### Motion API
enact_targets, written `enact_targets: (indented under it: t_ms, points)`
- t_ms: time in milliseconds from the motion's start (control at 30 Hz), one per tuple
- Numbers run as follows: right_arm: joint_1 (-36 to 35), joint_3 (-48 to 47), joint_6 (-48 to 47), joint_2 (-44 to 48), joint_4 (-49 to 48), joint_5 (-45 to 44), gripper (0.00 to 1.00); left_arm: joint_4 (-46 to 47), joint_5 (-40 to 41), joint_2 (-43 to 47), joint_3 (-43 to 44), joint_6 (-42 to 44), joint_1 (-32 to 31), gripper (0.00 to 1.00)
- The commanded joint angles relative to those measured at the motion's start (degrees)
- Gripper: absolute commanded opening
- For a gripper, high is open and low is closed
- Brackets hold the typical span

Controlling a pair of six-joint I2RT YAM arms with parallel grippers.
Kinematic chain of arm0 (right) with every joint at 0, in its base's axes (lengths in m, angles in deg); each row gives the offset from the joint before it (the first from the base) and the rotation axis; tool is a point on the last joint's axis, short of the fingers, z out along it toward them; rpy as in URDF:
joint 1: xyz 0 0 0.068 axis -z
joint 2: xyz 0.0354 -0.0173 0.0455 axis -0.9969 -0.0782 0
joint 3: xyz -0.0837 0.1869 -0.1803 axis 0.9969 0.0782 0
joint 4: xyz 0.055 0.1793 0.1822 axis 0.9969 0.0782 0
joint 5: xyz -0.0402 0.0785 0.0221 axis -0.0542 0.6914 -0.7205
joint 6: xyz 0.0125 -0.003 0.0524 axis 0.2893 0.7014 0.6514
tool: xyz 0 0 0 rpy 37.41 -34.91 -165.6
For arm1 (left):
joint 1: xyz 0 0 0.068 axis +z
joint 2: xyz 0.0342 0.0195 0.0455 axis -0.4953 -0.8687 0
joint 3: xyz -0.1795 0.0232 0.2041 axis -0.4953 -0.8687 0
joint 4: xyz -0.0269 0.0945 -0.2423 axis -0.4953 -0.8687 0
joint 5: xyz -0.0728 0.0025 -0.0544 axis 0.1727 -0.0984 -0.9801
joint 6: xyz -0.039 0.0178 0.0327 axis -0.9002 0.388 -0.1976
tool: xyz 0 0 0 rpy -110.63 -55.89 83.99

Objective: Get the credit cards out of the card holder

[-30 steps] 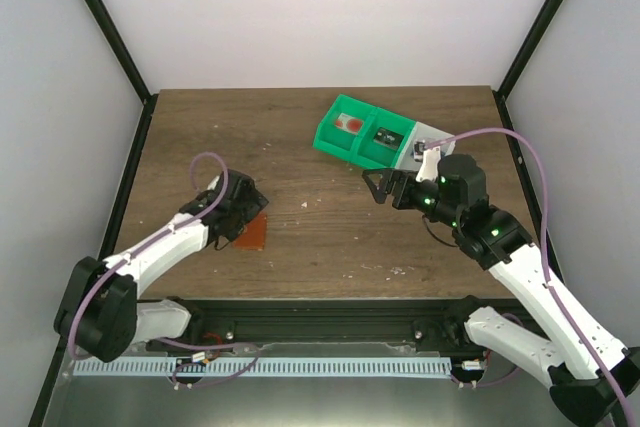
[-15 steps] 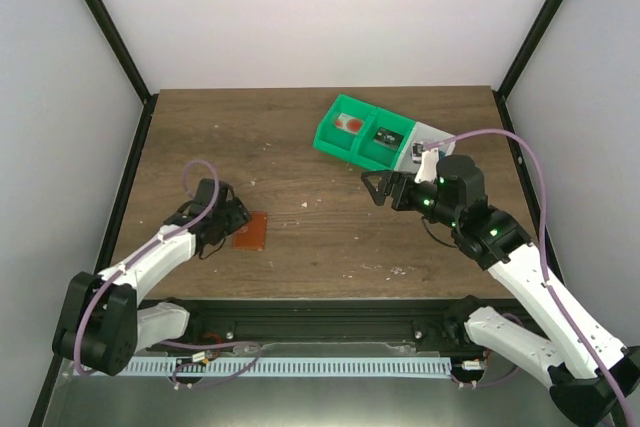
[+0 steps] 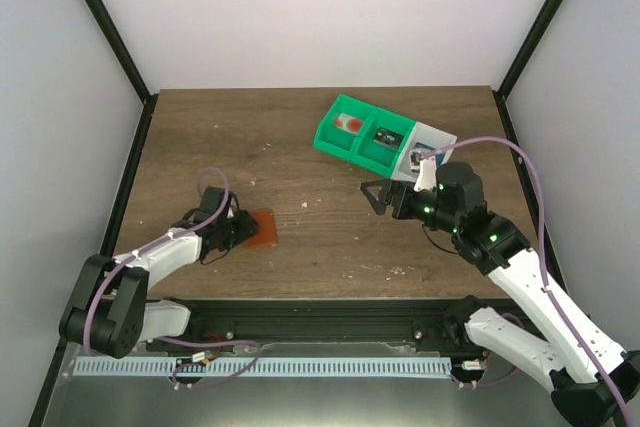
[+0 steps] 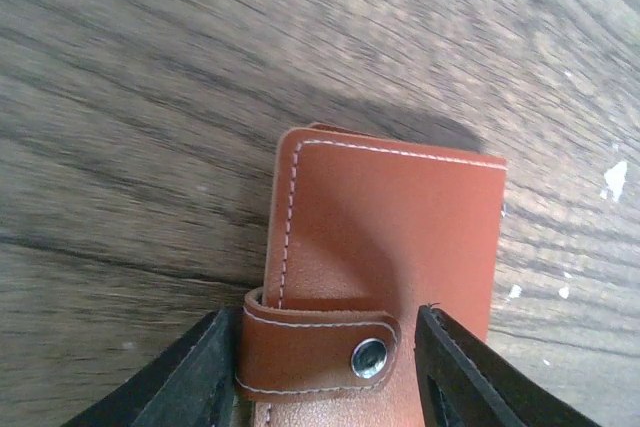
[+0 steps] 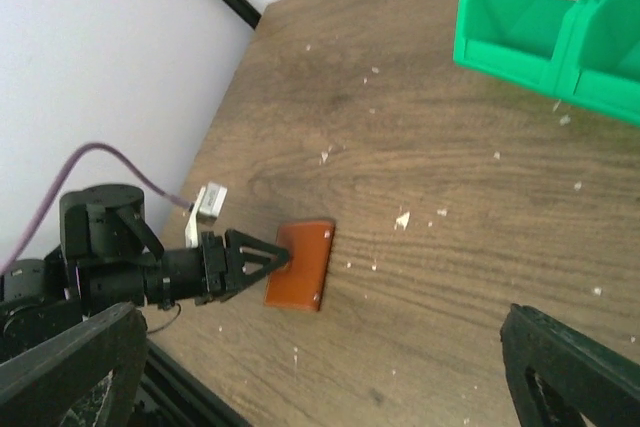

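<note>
top overhead, facing down; left wrist close; all 3 share card holder (image 3: 262, 228)

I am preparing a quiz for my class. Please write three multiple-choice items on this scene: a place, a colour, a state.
1. The tray has walls that are: A green; B blue; C yellow.
2. The card holder lies: A in the tray; B on the table at the left gripper; C under the tray.
3. The card holder is: A spread open; B torn apart; C folded shut.
Answers: 1 A, the walls are plainly green. 2 B, it lies on bare wood at the left fingers. 3 C, its strap is snapped over it.
</note>
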Motion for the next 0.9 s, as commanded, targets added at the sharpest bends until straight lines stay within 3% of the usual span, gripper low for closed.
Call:
enact_targets:
  t_ms: [0, 167, 333, 433, 667, 867]
  points:
    - [0.3, 3.1, 0.7, 0.5, -1.7, 6.1, 0.97, 6.8, -5.9, -0.6, -1.7, -0.2, -2.4, 0.5]
    - [0.3, 7.8, 4.9, -2.2, -6.5, 10.7, 0.87, 9.9, -6.7, -2.6, -0.8, -1.5, -6.6, 0.44]
    - [0.3, 13.3, 7.7, -8.4, -16.1, 15.1, 0.53, 12.4, -8.5, -1.0, -1.1, -2.8, -7.4, 0.41]
    - [-0.1, 14.0, 6.6, -14.9, -21.1, 16.6, 0.42, 13.6, -8.2, 2.8, -2.7, -3.9, -7.0, 0.43]
    - [-5.0, 7.1, 3.1, -32.8, -24.7, 13.7, 0.38, 14.3, -12.0, 5.7, -6.7, -3.9, -0.3, 0.43]
    - [-7.8, 0.5, 2.3, -47.2, -30.3, 15.0, 0.36, 18.6, -15.3, 2.4, -8.5, -2.8, 0.1, 0.42]
